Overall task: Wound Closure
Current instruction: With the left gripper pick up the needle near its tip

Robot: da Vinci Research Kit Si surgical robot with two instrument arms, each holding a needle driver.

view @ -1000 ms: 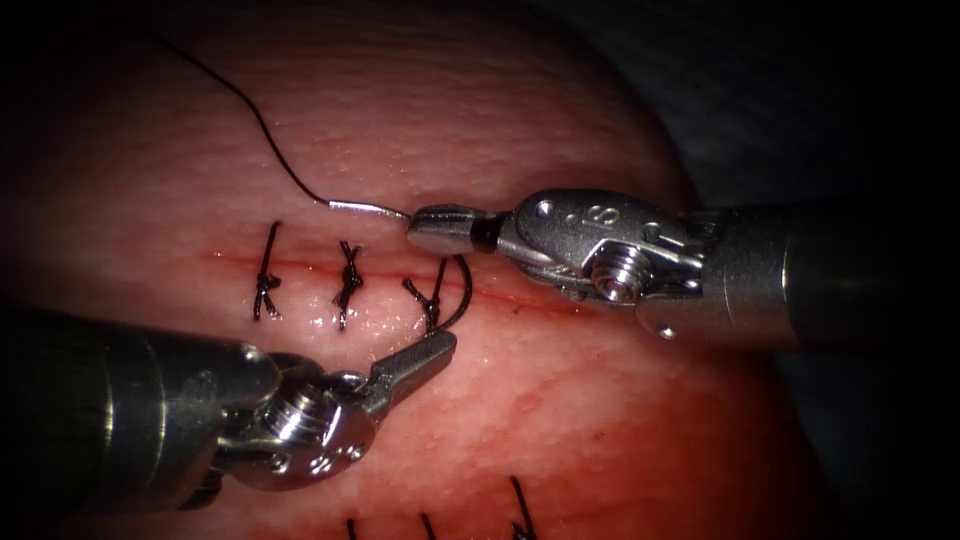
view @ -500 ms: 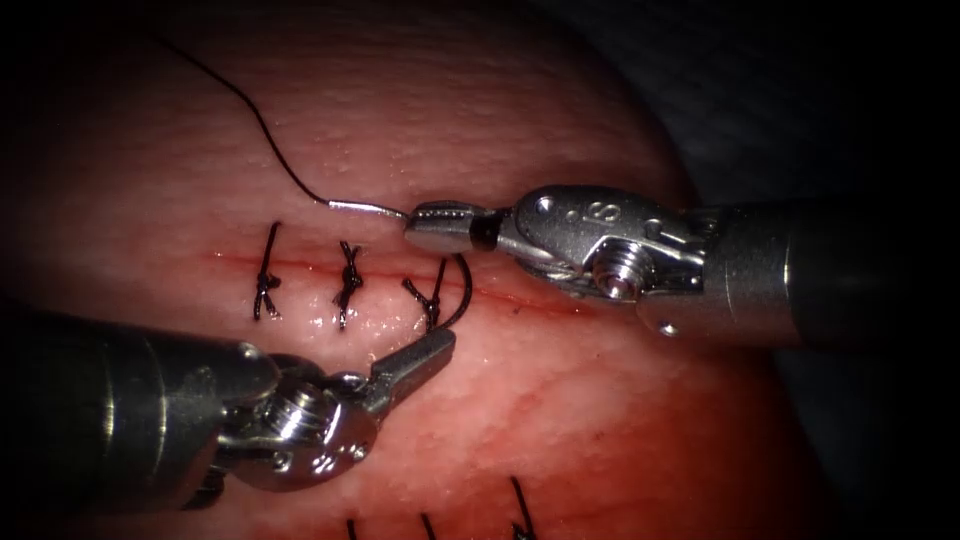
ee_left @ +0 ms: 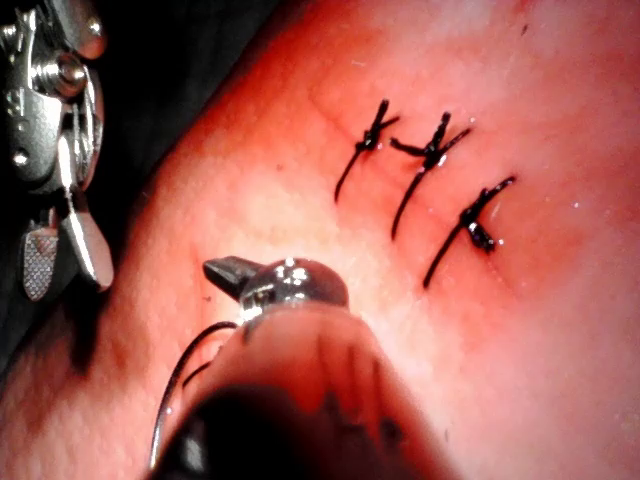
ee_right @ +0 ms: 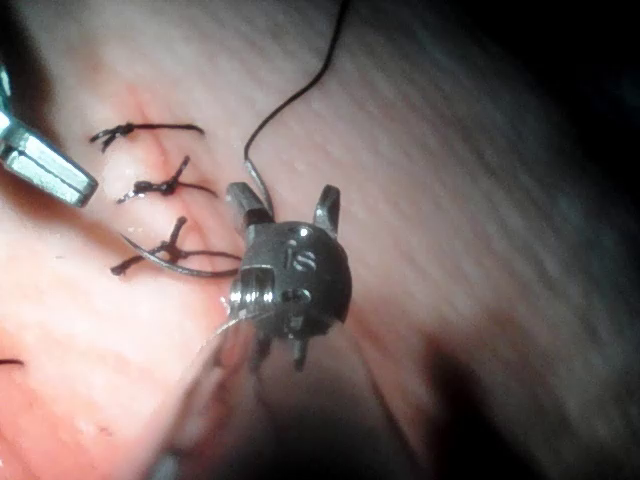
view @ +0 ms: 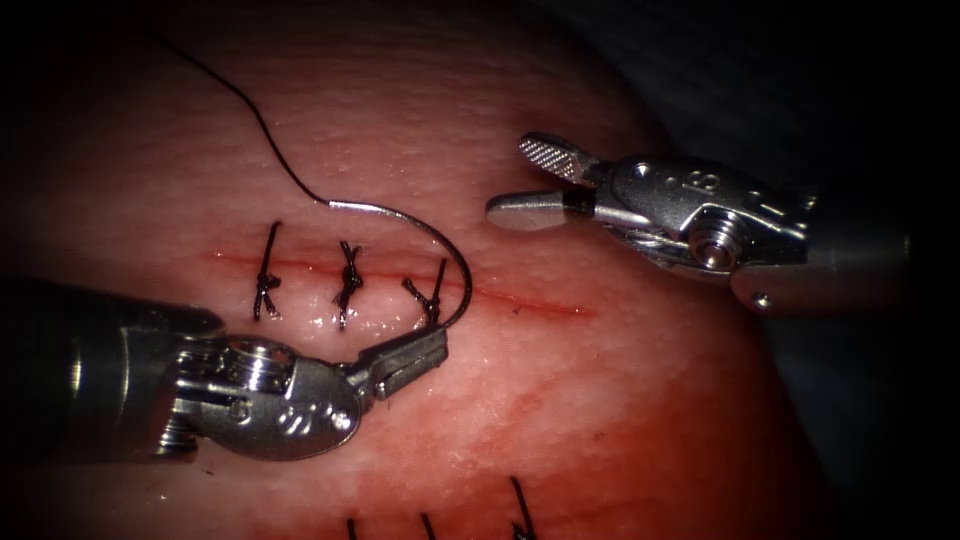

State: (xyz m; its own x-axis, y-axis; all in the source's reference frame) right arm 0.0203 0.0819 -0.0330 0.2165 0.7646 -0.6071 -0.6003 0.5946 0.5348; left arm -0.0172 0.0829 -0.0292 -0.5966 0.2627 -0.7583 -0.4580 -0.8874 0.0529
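The curved needle arcs over the cut just right of the third stitch, with its thread trailing up and left. The right tool hovers above and to the right of the needle, jaws wide open and holding nothing. The left tool lies on the near side of the cut, its tip at the needle's near end. Whether it grips that end, and whether the needle's point is in the tissue, I cannot tell. The right wrist view has the open right tool over the needle.
Three knotted stitches close the left part of the cut. More dark stitch ends stick up at the near edge of the tissue. The left wrist view also shows the open right tool beside the stitches.
The right tool let go of the needle's back part, opened wide and drew back up and to the right. The left tool rolled at its wrist. The needle stayed where it was.
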